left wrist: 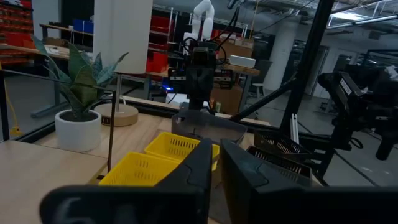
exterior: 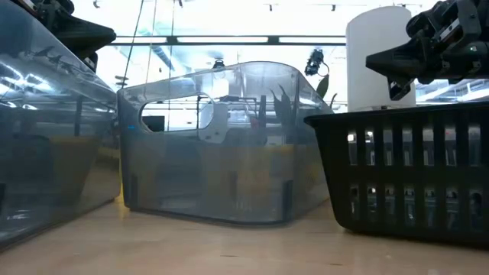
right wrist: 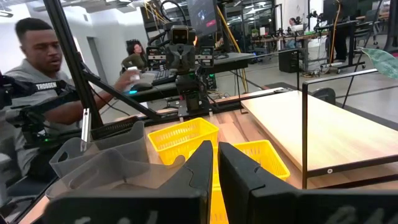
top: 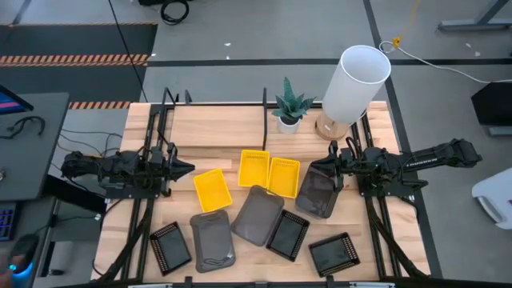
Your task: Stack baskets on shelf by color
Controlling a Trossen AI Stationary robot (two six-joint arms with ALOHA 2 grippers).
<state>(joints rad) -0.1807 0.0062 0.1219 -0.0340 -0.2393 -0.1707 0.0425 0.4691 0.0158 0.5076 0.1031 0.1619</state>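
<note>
Nine baskets lie loosely on the wooden table in front of the shelf (top: 232,124). Three are yellow (top: 212,190) (top: 254,168) (top: 284,176), three grey (top: 213,240) (top: 257,214) (top: 318,192) and three black (top: 170,246) (top: 288,234) (top: 334,254), each on its base. My left gripper (top: 186,168) hovers at the table's left, pointing level toward the yellow baskets (left wrist: 149,168), shut and empty. My right gripper (top: 320,170) hovers above the far edge of the right-hand grey basket, pointing level to the left, also shut and empty (right wrist: 214,158).
A potted plant (top: 288,108) and a white lamp (top: 356,84) stand on the table at the back right. Thin black uprights (top: 265,120) frame the shelf. In the right wrist view, people (right wrist: 37,68) sit beyond the table's left side.
</note>
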